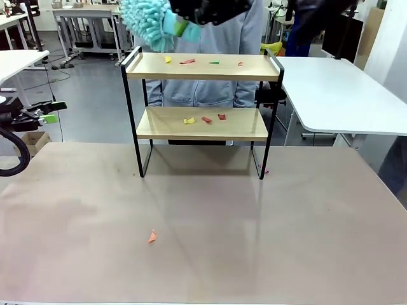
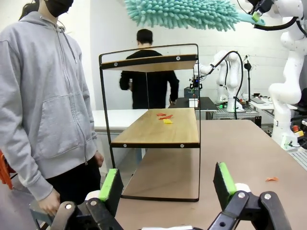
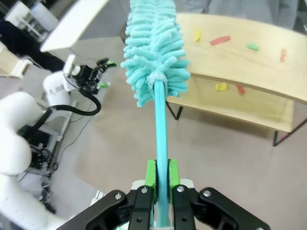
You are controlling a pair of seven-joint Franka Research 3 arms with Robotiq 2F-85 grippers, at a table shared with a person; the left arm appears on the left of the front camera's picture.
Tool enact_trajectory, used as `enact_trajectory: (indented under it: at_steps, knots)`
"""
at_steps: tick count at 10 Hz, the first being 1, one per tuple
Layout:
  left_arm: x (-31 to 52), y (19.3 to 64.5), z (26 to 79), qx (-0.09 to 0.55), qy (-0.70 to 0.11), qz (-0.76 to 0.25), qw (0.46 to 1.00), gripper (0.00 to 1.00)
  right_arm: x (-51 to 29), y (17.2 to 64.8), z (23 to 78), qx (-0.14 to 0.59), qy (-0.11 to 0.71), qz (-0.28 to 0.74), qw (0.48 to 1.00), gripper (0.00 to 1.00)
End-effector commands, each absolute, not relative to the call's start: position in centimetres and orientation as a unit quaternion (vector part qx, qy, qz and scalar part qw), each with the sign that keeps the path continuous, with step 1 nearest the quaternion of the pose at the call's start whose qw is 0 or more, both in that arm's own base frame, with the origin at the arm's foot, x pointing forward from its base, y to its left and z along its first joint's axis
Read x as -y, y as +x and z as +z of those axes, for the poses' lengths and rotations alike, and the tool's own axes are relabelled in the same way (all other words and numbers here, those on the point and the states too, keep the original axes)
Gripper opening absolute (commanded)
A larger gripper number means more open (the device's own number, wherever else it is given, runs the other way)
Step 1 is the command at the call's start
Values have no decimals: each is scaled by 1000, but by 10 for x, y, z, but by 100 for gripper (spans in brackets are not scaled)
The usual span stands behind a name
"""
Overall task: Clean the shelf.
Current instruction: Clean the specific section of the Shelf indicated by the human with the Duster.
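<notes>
The shelf (image 1: 202, 95) stands mid-table, two light wooden boards in a black frame. Small coloured paper scraps (image 1: 187, 61) lie on its top board, and more scraps (image 1: 206, 119) on the lower board. My right gripper (image 3: 161, 179) is shut on the teal handle of a fluffy teal duster (image 3: 153, 52). The duster (image 1: 146, 22) hangs above the shelf's top left corner, apart from the board (image 3: 240, 48). My left gripper (image 2: 168, 187) stands open at the table's left edge (image 1: 48, 115), facing the shelf's end (image 2: 153, 120), nothing between its fingers.
A person in a grey hoodie (image 1: 216, 38) stands close behind the shelf, seen too beside it (image 2: 43, 96). An orange scrap (image 1: 152, 236) lies on the brown table in front, a pink one (image 1: 264, 170) by the shelf's right foot. White tables (image 1: 343, 95) stand behind.
</notes>
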State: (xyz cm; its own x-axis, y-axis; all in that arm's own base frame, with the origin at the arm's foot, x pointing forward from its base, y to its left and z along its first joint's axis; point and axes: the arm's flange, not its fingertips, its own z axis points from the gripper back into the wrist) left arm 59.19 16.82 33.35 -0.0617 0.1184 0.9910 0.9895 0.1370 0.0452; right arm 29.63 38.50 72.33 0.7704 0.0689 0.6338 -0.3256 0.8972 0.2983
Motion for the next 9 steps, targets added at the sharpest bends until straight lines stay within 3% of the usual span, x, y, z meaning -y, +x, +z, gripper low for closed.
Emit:
enact_trajectory:
  at_steps: [1, 6, 9]
  knots:
    - [-167, 591, 337, 576, -480, -448, 486, 100, -442, 331, 745, 316, 168, 75, 931, 13]
    - [-167, 591, 337, 576, -480, -448, 486, 100, -531, 369, 735, 337, 112, -17, 935, 13]
    - [-167, 591, 337, 576, -480, -448, 486, 100, -555, 380, 717, 327, 102, -19, 939, 13]
